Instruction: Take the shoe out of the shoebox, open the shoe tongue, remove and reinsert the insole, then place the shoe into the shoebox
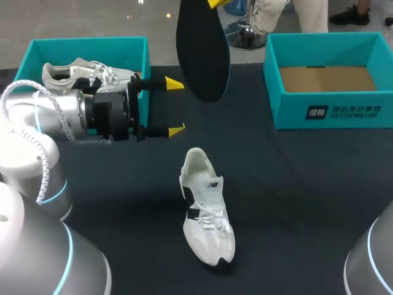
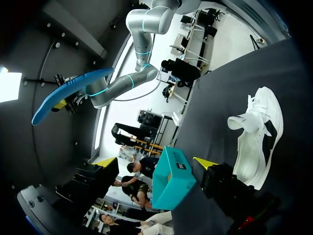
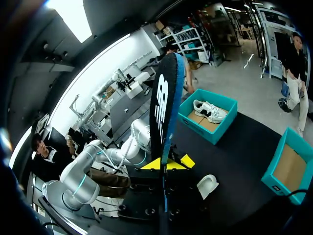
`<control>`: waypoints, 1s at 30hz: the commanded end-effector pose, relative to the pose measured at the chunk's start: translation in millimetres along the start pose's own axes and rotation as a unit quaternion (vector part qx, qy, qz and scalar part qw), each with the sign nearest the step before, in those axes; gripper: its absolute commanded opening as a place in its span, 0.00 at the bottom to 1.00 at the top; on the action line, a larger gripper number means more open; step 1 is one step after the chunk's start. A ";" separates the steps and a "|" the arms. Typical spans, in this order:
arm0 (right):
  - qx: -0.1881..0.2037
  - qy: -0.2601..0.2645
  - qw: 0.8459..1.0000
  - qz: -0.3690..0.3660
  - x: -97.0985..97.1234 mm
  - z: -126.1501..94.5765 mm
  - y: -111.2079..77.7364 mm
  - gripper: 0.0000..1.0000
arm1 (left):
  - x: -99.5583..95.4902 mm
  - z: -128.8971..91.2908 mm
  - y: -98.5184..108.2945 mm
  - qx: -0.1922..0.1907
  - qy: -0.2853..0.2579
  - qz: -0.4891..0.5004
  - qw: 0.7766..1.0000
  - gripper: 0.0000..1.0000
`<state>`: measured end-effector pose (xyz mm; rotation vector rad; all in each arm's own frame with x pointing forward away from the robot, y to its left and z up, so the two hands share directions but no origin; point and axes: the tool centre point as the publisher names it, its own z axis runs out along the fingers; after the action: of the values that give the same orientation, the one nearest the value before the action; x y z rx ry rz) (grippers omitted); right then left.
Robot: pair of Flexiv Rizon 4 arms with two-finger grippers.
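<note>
- Head view shows two shoes. One white shoe (image 1: 206, 212) stands on its sole near the middle of the dark table (image 1: 307, 196), with its toe toward the robot and outside both boxes. A second pale shoe (image 1: 80, 74) lies inside the left shoebox (image 1: 144, 61).
- One insole (image 1: 202, 49) is held up in the air over the far half of the table, well apart from the white shoe. It looks dark in the head view, and in the left wrist view its other face is blue.
- Two end effectors are in view.
- The right end effector (image 3: 166, 163) is grasping the insole. In the right wrist view its two yellow tips press one end of the insole from both sides, and the rest of the insole stands out ahead of the fingers.
- The left end effector (image 1: 175, 106) is released, its yellow-tipped fingers spread wide with nothing between them. It hangs above the table just beside the left shoebox, on the side nearer the insole, and touches neither shoe.
- Two teal shoeboxes stand at the far side of the table. The left shoebox is at the far left. The right shoebox (image 1: 325, 110) is at the far right and shows its brown cardboard floor.
</note>
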<state>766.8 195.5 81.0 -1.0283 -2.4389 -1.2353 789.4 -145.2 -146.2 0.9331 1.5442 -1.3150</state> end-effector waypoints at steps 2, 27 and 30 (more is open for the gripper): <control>0.002 -0.001 1.000 0.001 -0.3 0.5 1.7 0.00 | -4.7 0.8 -0.1 0.006 -0.018 0.019 1.000 1.00; 0.051 0.080 0.977 0.189 -71.0 36.0 -60.4 0.00 | -34.1 4.0 12.5 0.037 -0.034 0.161 0.986 1.00; 0.055 0.086 0.973 0.208 -78.4 43.8 -70.7 0.00 | -33.7 3.4 12.4 0.038 -0.031 0.163 0.985 1.00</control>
<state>784.2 165.1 -12.1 -1.2740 -2.0470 -0.9573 811.2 -148.2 -117.8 1.1223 1.2390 -1.1611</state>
